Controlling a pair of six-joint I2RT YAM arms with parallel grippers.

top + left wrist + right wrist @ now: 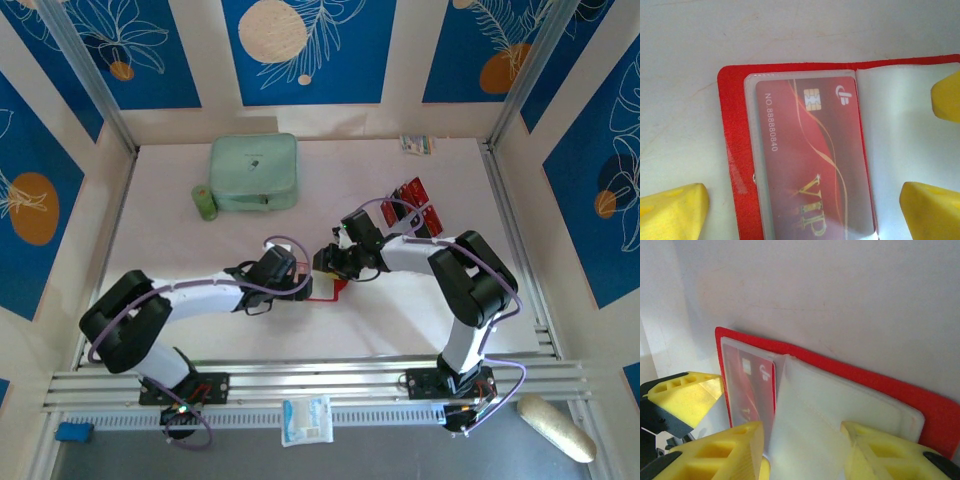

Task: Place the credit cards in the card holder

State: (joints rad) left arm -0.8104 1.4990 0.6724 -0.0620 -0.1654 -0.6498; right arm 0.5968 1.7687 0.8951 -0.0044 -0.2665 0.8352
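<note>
Open card holder (328,290) lies on the table (180,240), just 6 o'clock of centre, between both arms' tips. One credit card (810,165) sits inside its left clear sleeve (752,150). The left gripper (804,195) has its jaws wide apart, straddling that sleeve and holding nothing. The right gripper (802,429) has its jaws part-way apart around the loose sleeve leaves (840,405); clamped or not, cannot tell. Spare credit cards (413,191) lie at 2 o'clock from the holder.

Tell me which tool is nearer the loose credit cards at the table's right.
Right. The right tool sits near-left of the loose credit cards; the left tool lies farther left, beyond it.
</note>
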